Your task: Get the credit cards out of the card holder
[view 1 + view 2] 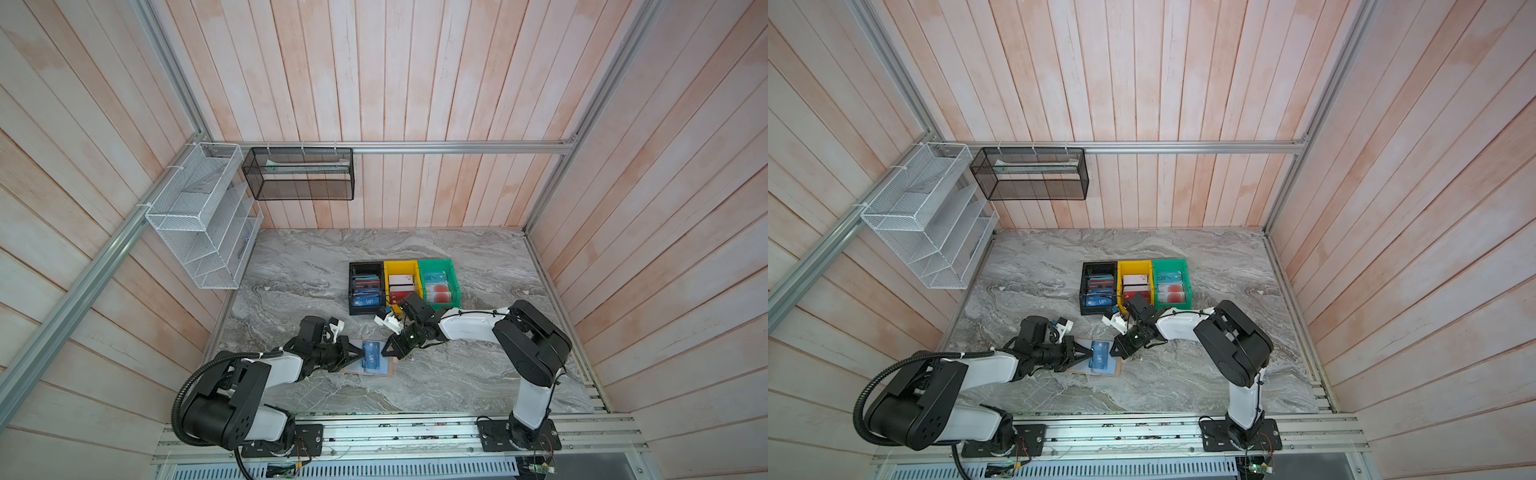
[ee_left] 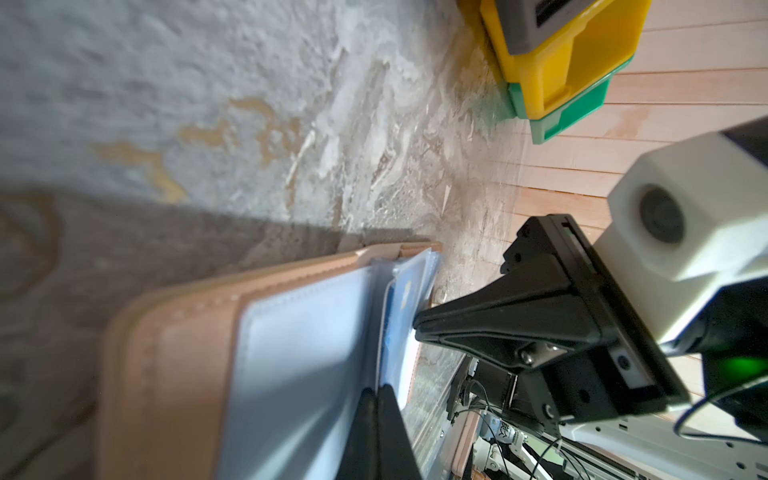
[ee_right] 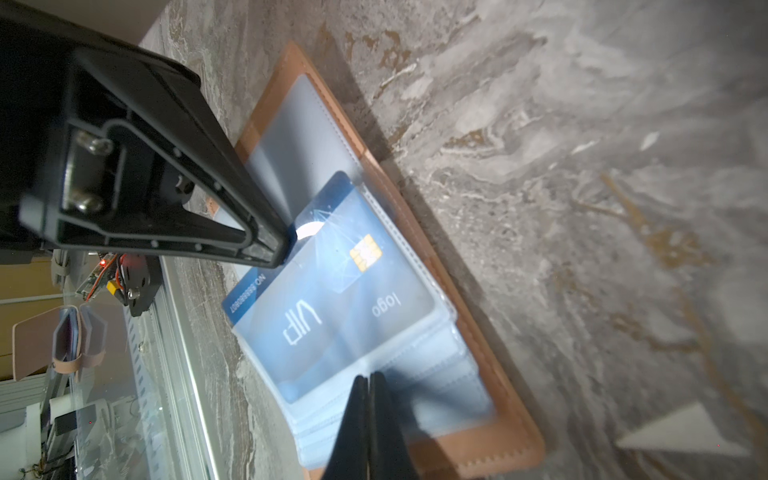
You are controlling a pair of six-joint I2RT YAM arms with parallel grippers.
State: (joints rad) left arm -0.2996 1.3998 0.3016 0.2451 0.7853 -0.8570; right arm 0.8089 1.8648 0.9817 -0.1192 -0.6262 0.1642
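Both top views are bright and evenly lit by diffuse overhead light. The wall planks point(image 1: 415, 83) look pale and washed out toward the upper frame. Wide-angle distortion bows the aluminium rail point(image 1: 83, 289) at the left edge. The arms cast only soft, short shadows on the tabletop point(image 1: 457, 374) at lower centre. Fine detail is slightly soft.

Left wrist view: a broad shadow band crosses the tabletop. The card holder point(image 2: 166, 353), close to the lens, is strongly blurred. The yellow bin point(image 2: 561, 62) is brightly lit.

Right wrist view: dimmer overall. A small white glare spot sits on the clear sleeve point(image 3: 309, 230) over the blue card point(image 3: 245, 301), at the tip of the left gripper point(image 3: 282, 249). The tabletop blurs toward the frame edges.
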